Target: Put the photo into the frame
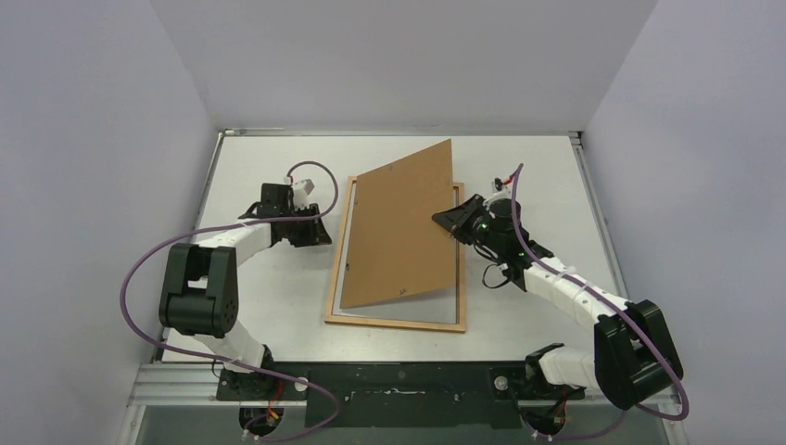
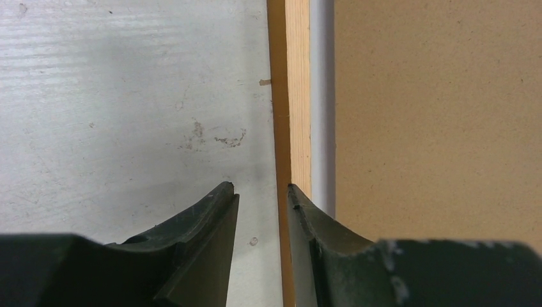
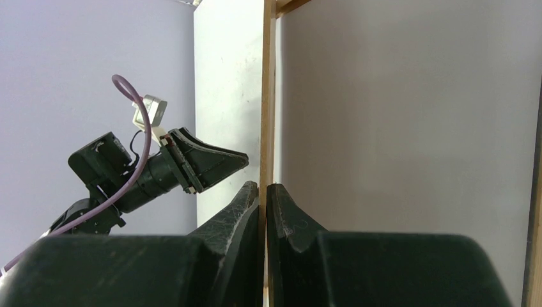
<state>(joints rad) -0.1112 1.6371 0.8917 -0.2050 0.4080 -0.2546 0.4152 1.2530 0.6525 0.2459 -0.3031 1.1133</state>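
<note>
From above: picture frame (image 1: 394, 324) flat on the white table (image 1: 278, 287), between the two arms, narrow light-brown border all round. Over it a brown fibreboard backing sheet (image 1: 403, 227), left edge down along the frame's left inner side, right edge tilted up, far right corner standing out past the frame's far border. Right gripper (image 1: 440, 220) clamped on that upturned right edge, about halfway along. Left gripper (image 1: 326, 234) low over the table just beside the frame's left border, nearer its far end. From the left wrist: left gripper (image 2: 261, 192) with jaws apart, one finger over bare table (image 2: 128, 96), the other over the frame's wooden border (image 2: 295, 96), the border's outer edge running down into the gap; touching or not, cannot tell. Past the border a narrow pale strip (image 2: 321, 96), then the brown face of the backing sheet (image 2: 434, 128). From the right wrist: right gripper (image 3: 263, 188) pressed together on the sheet, seen edge-on as a thin brown line (image 3: 268, 96) running straight away from the fingertips. To one side of that line, a strip of table (image 3: 227, 77), the left gripper (image 3: 240, 160) with a purple cable (image 3: 137, 109), and a grey wall (image 3: 64, 64). To the other side, within the frame's border (image 3: 535, 192), a broad pale grey surface (image 3: 409, 128) beneath the tilted sheet: the photo's white back or bare pane, cannot tell which.
</note>
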